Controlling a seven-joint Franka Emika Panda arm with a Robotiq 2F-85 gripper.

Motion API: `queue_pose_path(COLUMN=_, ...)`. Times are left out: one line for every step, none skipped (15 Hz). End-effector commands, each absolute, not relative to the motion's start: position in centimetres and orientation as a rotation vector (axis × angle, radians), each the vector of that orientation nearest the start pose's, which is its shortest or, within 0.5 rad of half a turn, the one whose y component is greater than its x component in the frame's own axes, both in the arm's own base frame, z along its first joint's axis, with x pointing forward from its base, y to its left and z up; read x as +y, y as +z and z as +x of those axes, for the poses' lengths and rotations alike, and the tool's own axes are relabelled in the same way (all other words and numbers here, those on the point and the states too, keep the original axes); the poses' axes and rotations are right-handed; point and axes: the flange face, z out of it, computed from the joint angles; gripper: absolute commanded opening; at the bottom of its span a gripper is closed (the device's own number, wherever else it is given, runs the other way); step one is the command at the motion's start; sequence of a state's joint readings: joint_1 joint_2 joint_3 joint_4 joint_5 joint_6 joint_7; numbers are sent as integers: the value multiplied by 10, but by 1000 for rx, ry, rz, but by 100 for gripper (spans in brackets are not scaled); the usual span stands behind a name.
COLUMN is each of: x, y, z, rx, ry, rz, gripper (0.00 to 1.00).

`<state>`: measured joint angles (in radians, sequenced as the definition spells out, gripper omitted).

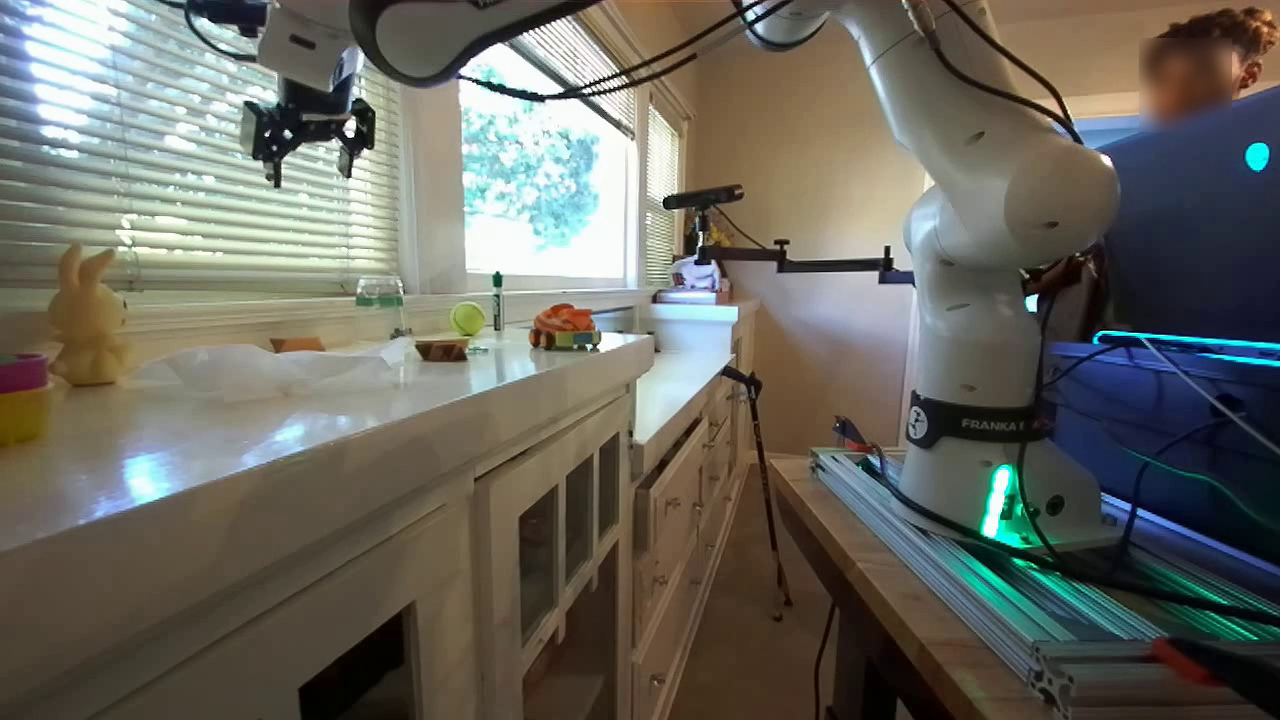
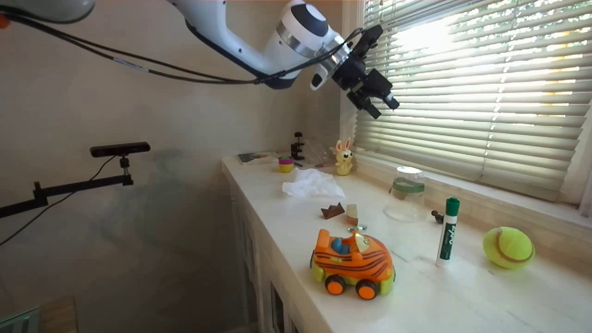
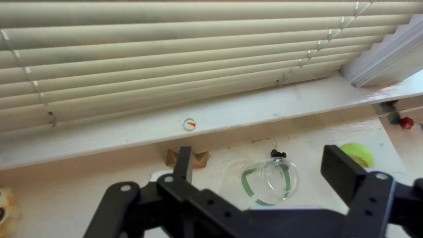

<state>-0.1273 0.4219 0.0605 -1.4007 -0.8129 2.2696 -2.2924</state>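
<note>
My gripper [image 1: 311, 172] hangs high above the counter, in front of the blinds, with its fingers wide apart and nothing between them. In the wrist view a clear cup with a broken green band [image 3: 246, 182] shows between the open fingers, far below. That cup [image 2: 409, 186] stands upside down near the sill. Beside it in the wrist view lie a small black piece [image 3: 278, 153] and a brown notched block [image 3: 200, 162], partly covered by a finger. A tennis ball [image 3: 358, 153] is half hidden behind the opposite finger.
Along the counter [image 2: 286, 231] are an orange toy car [image 2: 354, 261], an upright green-capped marker [image 2: 448, 233], brown blocks [image 2: 333, 211], a crumpled white sheet [image 2: 312, 182], a yellow bunny [image 2: 343, 159] and a small tub [image 2: 286, 164]. Blinds [image 3: 165, 59] and a window sill [image 3: 231, 114] border the back.
</note>
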Motion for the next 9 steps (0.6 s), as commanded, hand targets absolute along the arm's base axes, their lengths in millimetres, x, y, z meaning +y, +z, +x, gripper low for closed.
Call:
queue_pose_path(x=-80, y=567, z=684, rx=2468, ry=-419, rz=612, gripper=100)
queue_pose_path(x=-83, y=574, z=679, rx=2499, ry=-353, rz=616, gripper=100)
queue_pose_path(x=-84, y=582, z=674, rx=2528, ry=-285, rz=616, gripper=100)
queue_pose_path(x=-85, y=587, z=669, rx=2557, ry=-213, rz=613, gripper=100)
queue_pose_path(x=-86, y=590, z=665, rx=2584, ry=-139, rz=610, gripper=100)
queue_pose_path(x=-84, y=593, z=660, rx=2619, ry=-71, rz=603, gripper=100)
queue_pose_path(x=-86, y=588, z=677, rx=2565, ry=-172, rz=635, gripper=100)
queue_pose_path(x=-87, y=590, z=675, rx=2572, ry=-160, rz=632, gripper=100)
queue_pose_path(x=-88, y=590, z=675, rx=2571, ry=-164, rz=634, gripper=100)
